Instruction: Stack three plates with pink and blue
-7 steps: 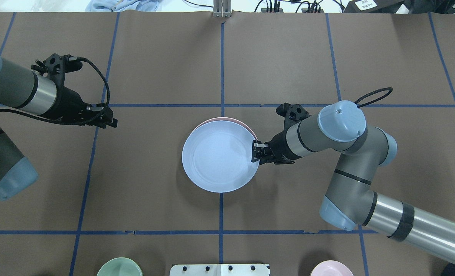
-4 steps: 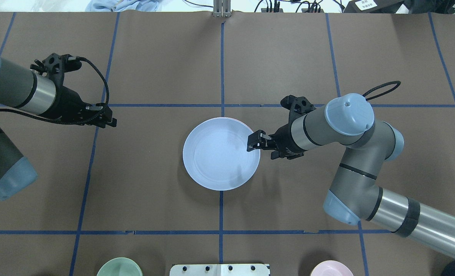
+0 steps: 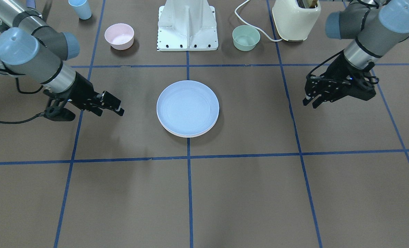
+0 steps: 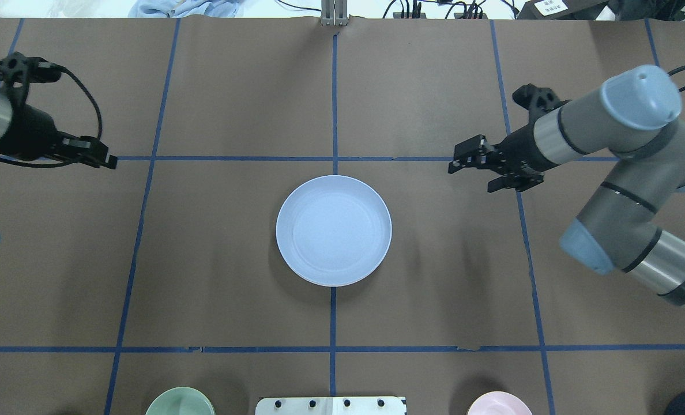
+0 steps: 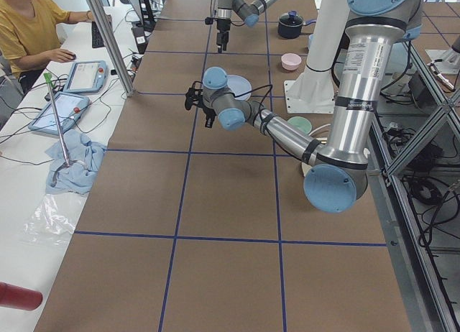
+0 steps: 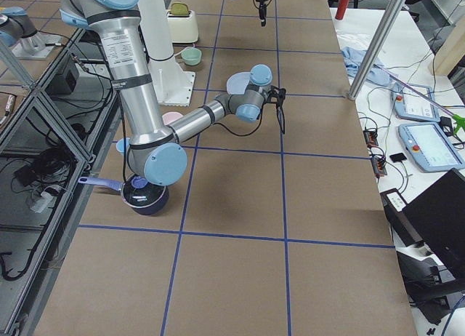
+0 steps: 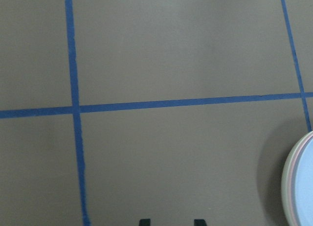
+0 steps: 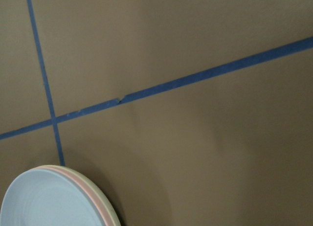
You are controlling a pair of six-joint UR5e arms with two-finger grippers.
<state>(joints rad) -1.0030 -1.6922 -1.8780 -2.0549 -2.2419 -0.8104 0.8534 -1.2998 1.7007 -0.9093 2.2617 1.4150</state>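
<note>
The three plates are stacked at the table's middle. The light blue plate (image 4: 334,230) is on top and also shows in the front view (image 3: 188,108). The right wrist view shows the pink plate's rim (image 8: 91,190) under the blue plate (image 8: 46,201), and the cream plate's rim (image 8: 114,216) lowest. My right gripper (image 4: 456,161) is open and empty, well to the right of the stack; it also shows in the front view (image 3: 117,106). My left gripper (image 4: 110,159) is open and empty, far left of the stack.
A mint-green bowl (image 3: 246,38) and a small pink bowl (image 3: 119,35) stand either side of the robot's white base (image 3: 187,26). A cream toaster (image 3: 295,15) and a blue cup (image 3: 80,8) stand behind them. Blue tape lines cross the brown table.
My right gripper let go of the blue plate, which settled square on the stack, then drew back to the right. My left arm drew back to the left.
</note>
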